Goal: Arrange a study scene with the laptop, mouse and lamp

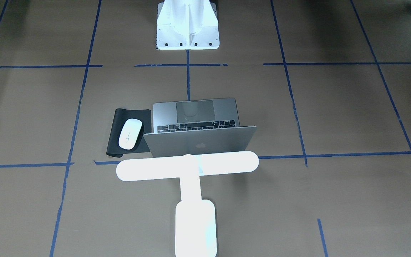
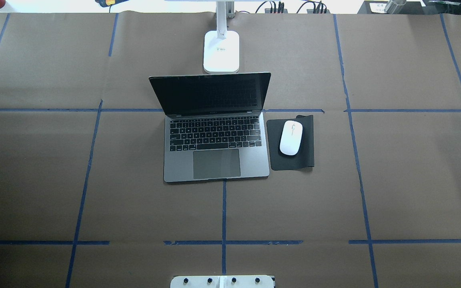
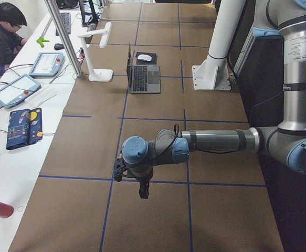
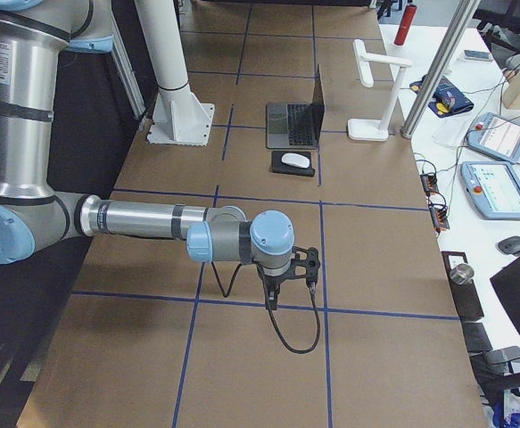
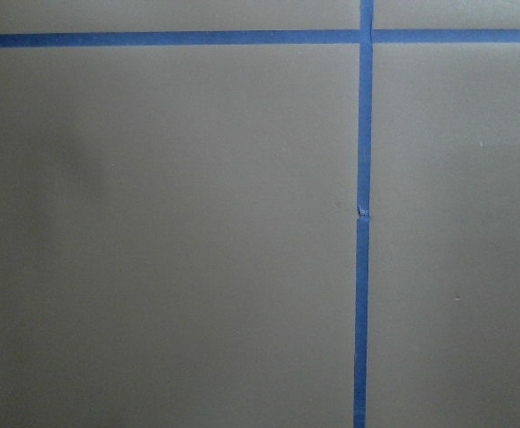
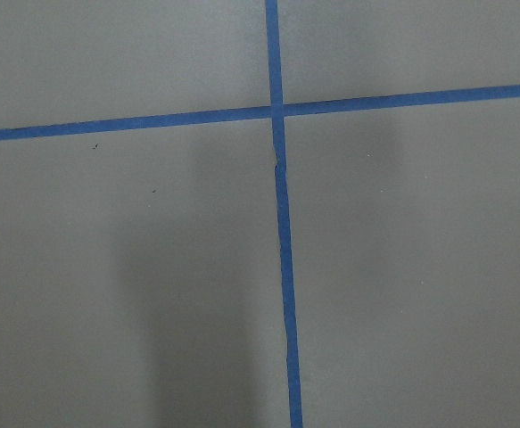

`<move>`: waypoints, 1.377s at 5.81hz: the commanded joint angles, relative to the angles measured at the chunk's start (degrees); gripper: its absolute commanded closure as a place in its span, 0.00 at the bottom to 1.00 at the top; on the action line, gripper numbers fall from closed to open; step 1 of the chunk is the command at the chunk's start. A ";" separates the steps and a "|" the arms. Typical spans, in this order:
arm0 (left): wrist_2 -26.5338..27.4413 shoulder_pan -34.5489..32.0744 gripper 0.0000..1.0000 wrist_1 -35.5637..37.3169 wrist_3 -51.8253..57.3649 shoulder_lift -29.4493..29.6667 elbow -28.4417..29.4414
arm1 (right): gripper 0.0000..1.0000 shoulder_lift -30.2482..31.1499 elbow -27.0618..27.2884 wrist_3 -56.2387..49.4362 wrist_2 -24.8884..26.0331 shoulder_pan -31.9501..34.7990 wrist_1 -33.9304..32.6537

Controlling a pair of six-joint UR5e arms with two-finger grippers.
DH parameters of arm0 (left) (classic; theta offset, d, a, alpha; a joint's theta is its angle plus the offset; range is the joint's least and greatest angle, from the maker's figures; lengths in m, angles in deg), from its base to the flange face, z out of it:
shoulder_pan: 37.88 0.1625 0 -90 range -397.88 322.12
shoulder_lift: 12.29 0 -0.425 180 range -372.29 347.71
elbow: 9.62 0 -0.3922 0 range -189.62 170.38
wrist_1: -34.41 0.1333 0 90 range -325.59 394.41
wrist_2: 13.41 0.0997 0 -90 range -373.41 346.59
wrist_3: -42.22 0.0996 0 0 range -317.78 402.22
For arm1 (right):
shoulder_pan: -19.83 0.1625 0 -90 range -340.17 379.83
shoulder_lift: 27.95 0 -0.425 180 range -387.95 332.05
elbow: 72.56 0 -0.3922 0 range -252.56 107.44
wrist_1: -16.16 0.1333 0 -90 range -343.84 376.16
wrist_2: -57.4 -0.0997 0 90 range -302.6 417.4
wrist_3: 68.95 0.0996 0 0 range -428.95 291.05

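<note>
Lamp (image 1: 187,167): unlit, near operator-side edge of table (image 1: 334,107).
Laptop (image 2: 214,136): open, mid-table.
Mouse (image 2: 291,137): on black pad (image 2: 307,157), beside laptop.
Left gripper (image 3: 143,193), right gripper (image 4: 271,301): seemingly hovering; apart or together, cannot tell.

We look down on the table (image 2: 34,180) from high behind the robot (image 3: 294,63) and from across it; both views share the laptop (image 2: 216,136). 2 end cameras sit nearest the left pincer (image 3: 143,194) and the right pincer (image 4: 272,301). 2 wrist cameras stare closely at tape (image 5: 364,134) below them.
</note>
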 commanded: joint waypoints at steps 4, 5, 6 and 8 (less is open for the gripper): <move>0.00 0.06 0.00 -0.03 -0.33 0.24 0.04 | 0.00 0.20 -0.50 -0.45 1.24 0.33 -0.83; 0.00 0.06 0.00 -0.03 -0.33 0.33 0.04 | 0.00 0.12 -0.50 -0.45 1.24 0.33 -0.74; 0.00 0.06 0.00 0.06 -0.33 0.33 0.13 | 0.00 0.12 -0.42 -0.36 1.15 0.33 -0.74; 0.00 0.06 0.00 -0.03 -0.15 0.42 0.39 | 0.00 0.12 -0.42 -0.36 1.15 0.33 -0.74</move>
